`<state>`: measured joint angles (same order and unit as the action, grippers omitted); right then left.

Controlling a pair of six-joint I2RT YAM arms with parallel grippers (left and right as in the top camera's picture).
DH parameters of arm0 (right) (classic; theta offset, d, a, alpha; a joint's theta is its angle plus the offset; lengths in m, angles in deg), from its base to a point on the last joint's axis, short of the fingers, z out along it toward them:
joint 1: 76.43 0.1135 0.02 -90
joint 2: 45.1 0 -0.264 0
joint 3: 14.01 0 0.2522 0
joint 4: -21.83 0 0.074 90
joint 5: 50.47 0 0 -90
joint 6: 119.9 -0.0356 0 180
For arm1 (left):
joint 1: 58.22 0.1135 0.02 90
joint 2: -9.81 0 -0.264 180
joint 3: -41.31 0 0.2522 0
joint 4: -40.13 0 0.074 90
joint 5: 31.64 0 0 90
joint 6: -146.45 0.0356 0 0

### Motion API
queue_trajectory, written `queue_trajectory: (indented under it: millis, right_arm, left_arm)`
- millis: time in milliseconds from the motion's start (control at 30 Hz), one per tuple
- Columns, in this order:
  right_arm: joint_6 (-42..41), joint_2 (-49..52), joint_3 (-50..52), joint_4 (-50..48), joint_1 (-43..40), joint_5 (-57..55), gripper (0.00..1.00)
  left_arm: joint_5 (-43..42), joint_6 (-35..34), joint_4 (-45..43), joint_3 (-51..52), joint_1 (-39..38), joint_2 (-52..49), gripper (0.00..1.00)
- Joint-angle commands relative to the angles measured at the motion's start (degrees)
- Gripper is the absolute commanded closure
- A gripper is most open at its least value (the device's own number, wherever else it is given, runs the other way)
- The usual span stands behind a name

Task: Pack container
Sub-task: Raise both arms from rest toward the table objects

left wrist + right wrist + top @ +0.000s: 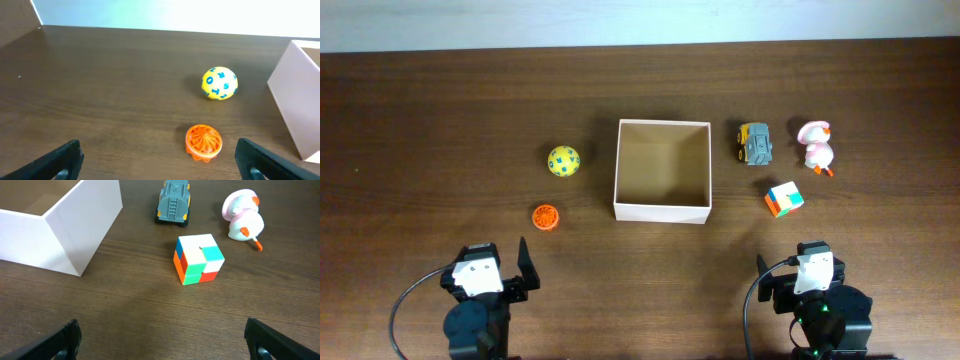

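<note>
The container [617,170], a square shallow white box with a tan inside, stands empty at the table's middle; its wall shows in the left wrist view [298,100] and the right wrist view [75,225]. Left of it lie a yellow ball with blue marks [563,161] [219,83] and an orange ribbed toy [546,215] [204,142]. Right of it lie a grey-yellow toy truck [754,143] [174,203], a pink-white duck toy [816,147] [242,222] and a colour cube [783,199] [198,259]. My left gripper [523,268] [160,162] and right gripper [760,275] [162,340] are open and empty near the front edge.
The dark wooden table [440,120] runs to a pale wall at the back. The toys lie apart from one another and apart from the box. Both arm bases sit at the front edge.
</note>
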<state>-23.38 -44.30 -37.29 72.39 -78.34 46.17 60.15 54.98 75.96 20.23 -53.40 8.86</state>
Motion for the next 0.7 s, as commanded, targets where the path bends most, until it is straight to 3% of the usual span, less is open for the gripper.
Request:
queue_trajectory:
  millis: [0, 100, 167, 433, 667]
  right_arm:
    - [-4.4, -0.6, 0.3, -0.7, -0.4, -0.7, 0.01]
    - [-20.0, -0.6, 0.2, -3.8, -0.4, 2.2, 0.01]
    - [-23.5, -0.6, -0.4, -5.7, -0.4, 7.3, 0.01]
    - [-19.6, 4.7, -13.4, -5.6, -0.4, 10.3, 0.01]
    - [-10.9, 26.6, -37.9, 7.7, -0.4, 7.5, 0.01]
  left_arm:
    - [-6.1, 0.4, -0.9, 0.2, -0.3, 0.6, 0.01]
    - [-9.2, -4.2, -0.1, -1.1, -0.3, 0.5, 0.01]
    - [-9.5, -7.1, 1.6, -3.3, -0.3, 0.1, 0.01]
    - [-9.5, -7.1, 7.9, -16.8, -0.3, -13.4, 0.01]
    - [-9.5, -5.9, 15.5, -36.0, -0.3, -38.3, 0.01]
